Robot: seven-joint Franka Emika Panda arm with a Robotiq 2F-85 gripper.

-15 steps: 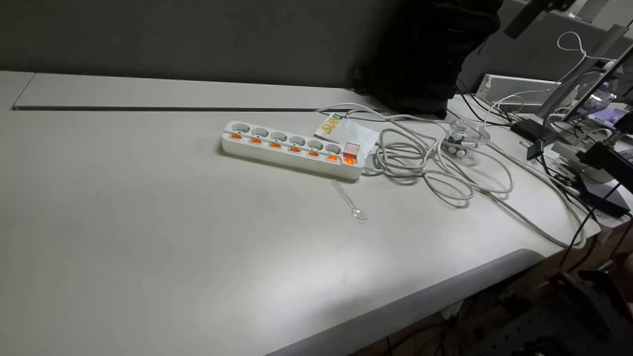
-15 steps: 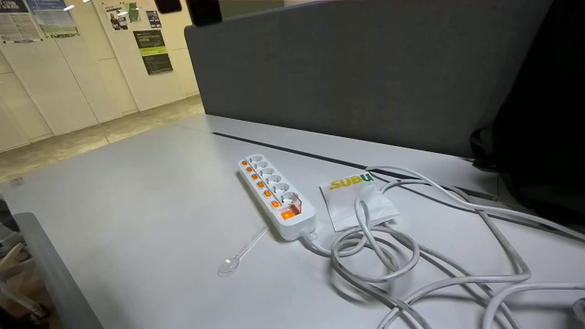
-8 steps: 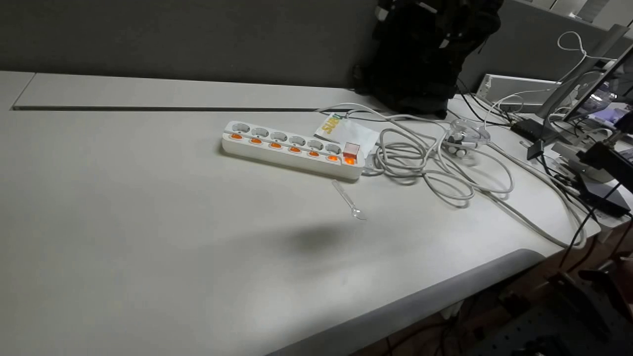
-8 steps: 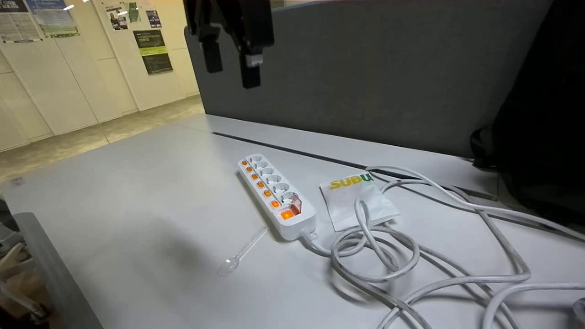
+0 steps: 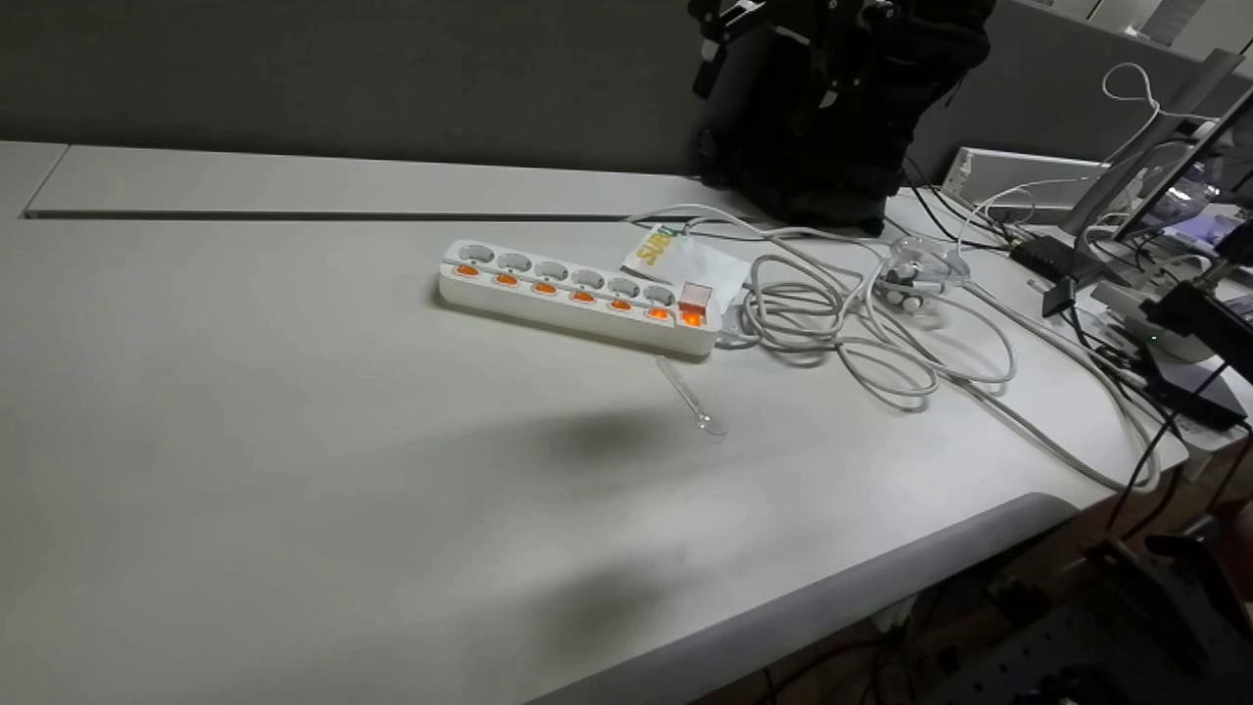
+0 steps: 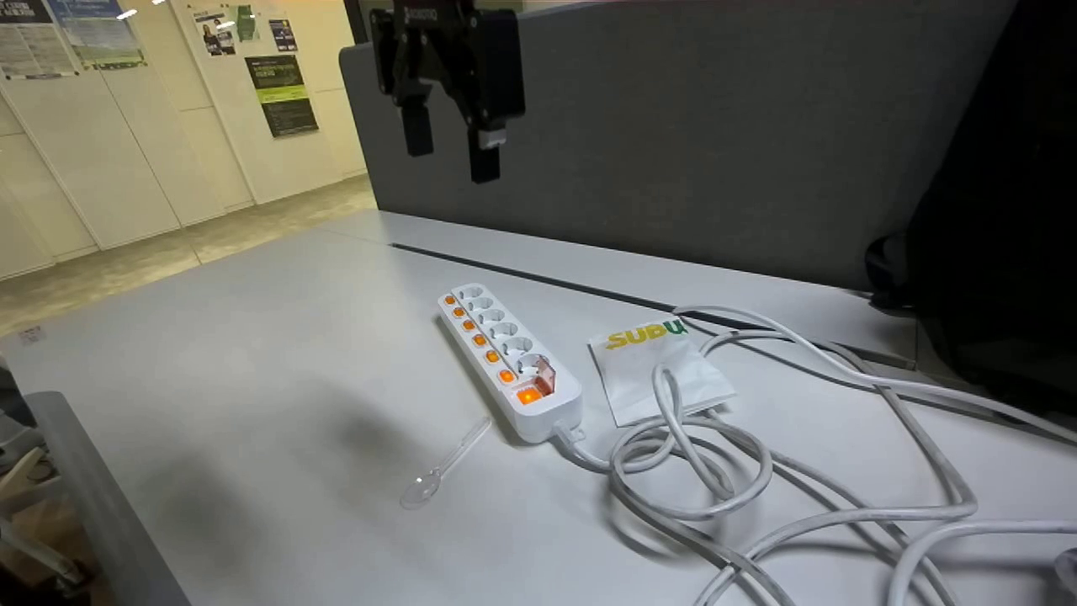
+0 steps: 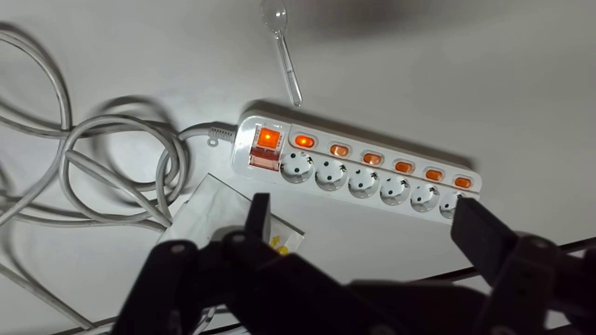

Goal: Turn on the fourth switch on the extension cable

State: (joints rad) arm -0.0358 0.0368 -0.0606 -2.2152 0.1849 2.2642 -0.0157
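The extension cable (image 7: 400, 149) is a long white strip with a row of round sockets and orange switches. It lies flat on the table in both exterior views (image 5: 578, 308) (image 6: 513, 370). The large switch (image 7: 268, 137) at the cord end, with a raised clear red cover (image 7: 264, 160), glows. The small switch beside it (image 7: 305, 141) also glows. The other small switches look dull, including the fourth small one from the cord end (image 7: 404, 167). My gripper (image 6: 452, 166) is open and empty, high above the table. Its spread fingers (image 7: 482, 232) show in the wrist view.
A clear plastic spoon (image 6: 446, 465) lies beside the strip. A white paper napkin (image 6: 660, 370) and a loop of grey-white cable (image 6: 690, 471) lie at the cord end. A black backpack (image 5: 817, 166) stands against the grey partition (image 5: 343, 88).
My gripper has come down into view from the top of the exterior views, and its shadow has moved over the table. The strip, spoon and napkin have not moved.
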